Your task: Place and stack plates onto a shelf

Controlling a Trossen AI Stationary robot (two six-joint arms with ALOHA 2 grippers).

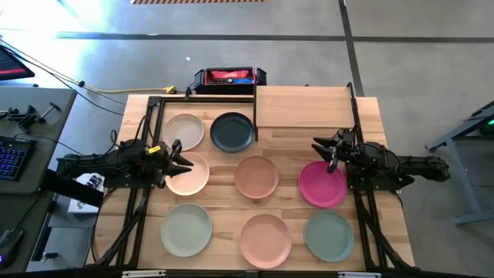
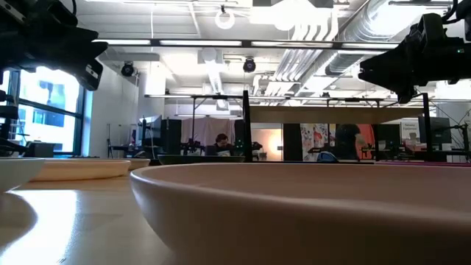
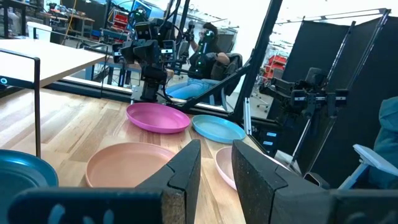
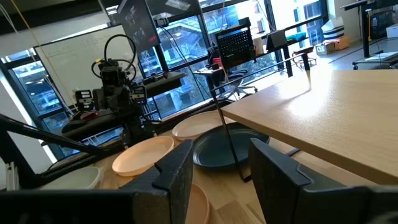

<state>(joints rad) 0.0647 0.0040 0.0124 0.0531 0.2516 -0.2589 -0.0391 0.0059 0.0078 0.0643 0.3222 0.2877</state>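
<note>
Several round plates lie flat on the plank table: cream (image 1: 184, 130) and dark slate (image 1: 232, 131) at the far side, peach (image 1: 193, 179), tan (image 1: 256, 177) and magenta (image 1: 322, 189) in the middle row, pale green (image 1: 186, 229), salmon (image 1: 265, 240) and sage (image 1: 329, 235) nearest. The shelf (image 1: 305, 106), a light-wood panel on thin black posts, stands at the far right. My left gripper (image 3: 216, 168) hovers level over the peach plate's left side, open. My right gripper (image 4: 224, 174) hovers level above the magenta plate's far edge, open. Both hold nothing.
Black frame rails (image 1: 137, 224) run along the table's left and right sides. A black-and-red box (image 1: 229, 77) sits beyond the far edge. A desk with a keyboard (image 1: 9, 158) stands to the left. A person (image 3: 208, 37) sits in the room beyond the table.
</note>
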